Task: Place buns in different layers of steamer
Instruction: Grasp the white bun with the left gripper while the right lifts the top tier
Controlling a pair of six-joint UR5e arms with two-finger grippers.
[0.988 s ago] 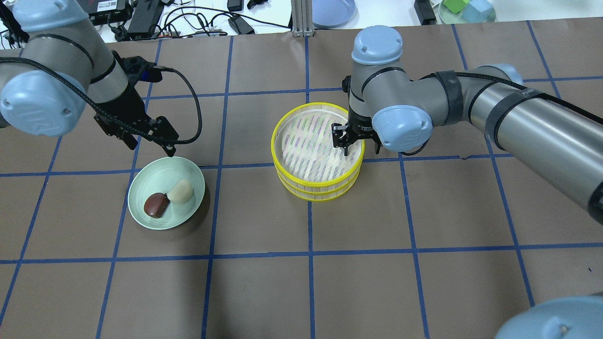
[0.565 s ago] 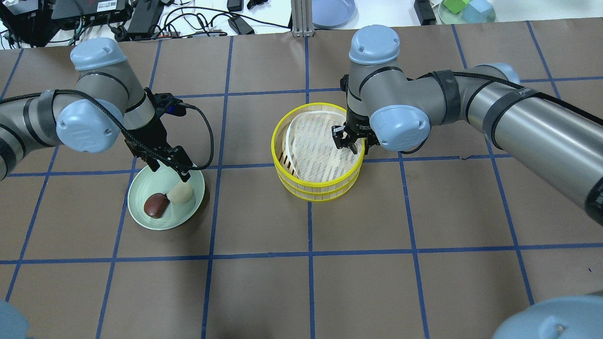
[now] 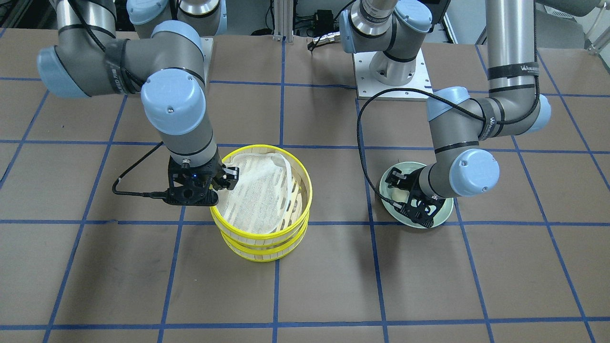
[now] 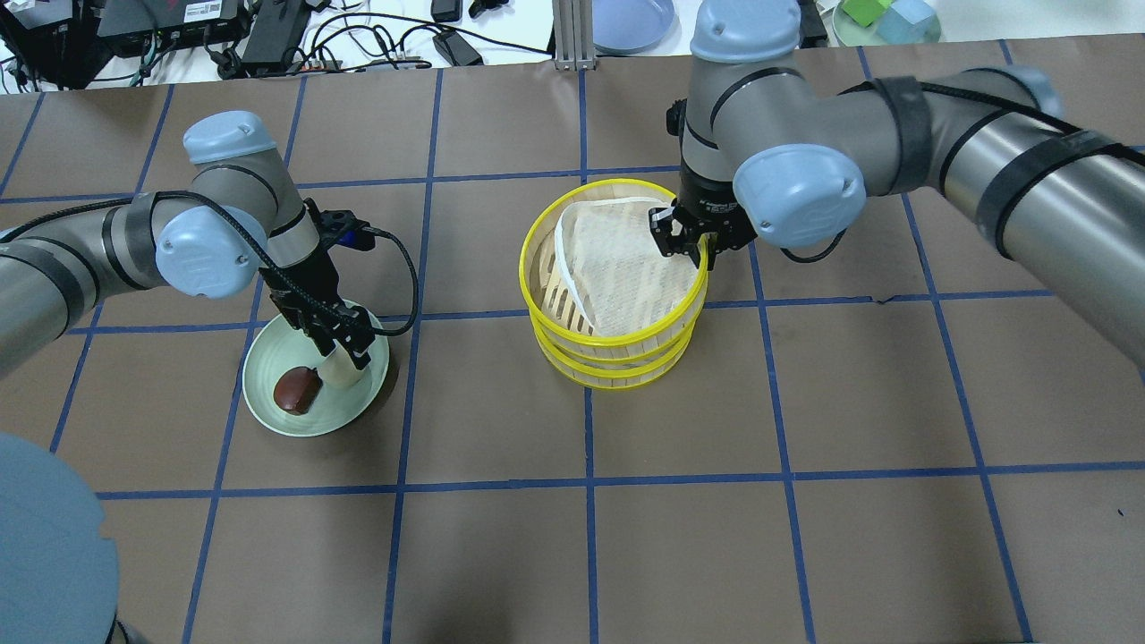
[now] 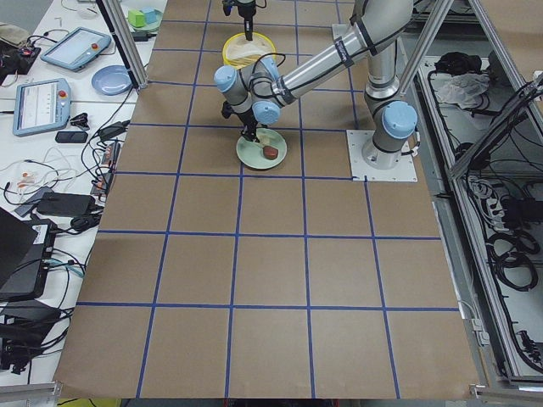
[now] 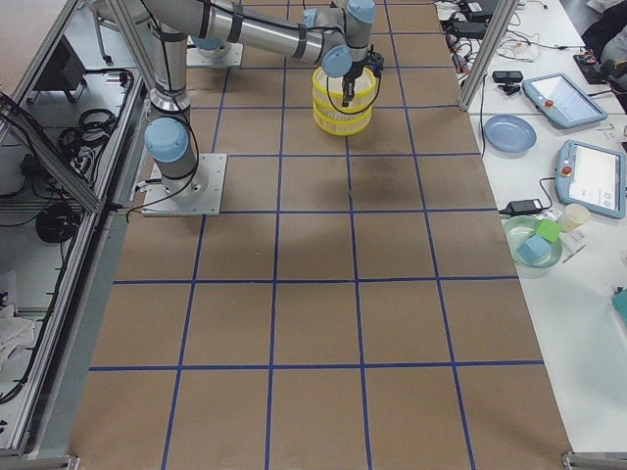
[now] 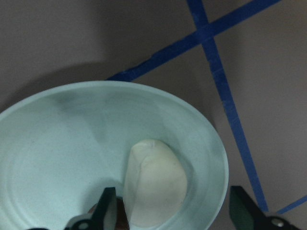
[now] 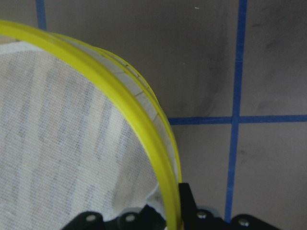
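Two buns, a cream bun [image 7: 156, 184] and a brown bun [image 4: 298, 390], on a pale green plate [image 4: 268, 362] on the table [image 4: 805, 537], on the left arm's side, well apart from the trays. Cream one smooth, matt, egg-shaped, narrower at one end. Brown one a glossy reddish oval just beside it, perhaps touching.

Low over the cream bun, the left gripper [image 4: 349, 351], fingers apart, one on each side, nothing clamped. Plain only from the left wrist: a clear gap between bun and the finger at that view's right, and the bun's long axis running up the picture, across the line between the fingers, narrow end uppermost. From overhead, half of that bun hidden under the gripper. Brown one plain there, long axis slanting toward its neighbour. From the front, both mostly hidden behind the wrist.

Clamped on the yellow rim of the upper tray [image 4: 617, 349], the right gripper [image 4: 684, 246], one finger inside, one outside, shown best by the right wrist view. White cloth [image 4: 626, 259] rumpled, bunched toward that grip, slats bare opposite. Beneath, the lower tray [image 4: 617, 373]; cannot tell whether touching.
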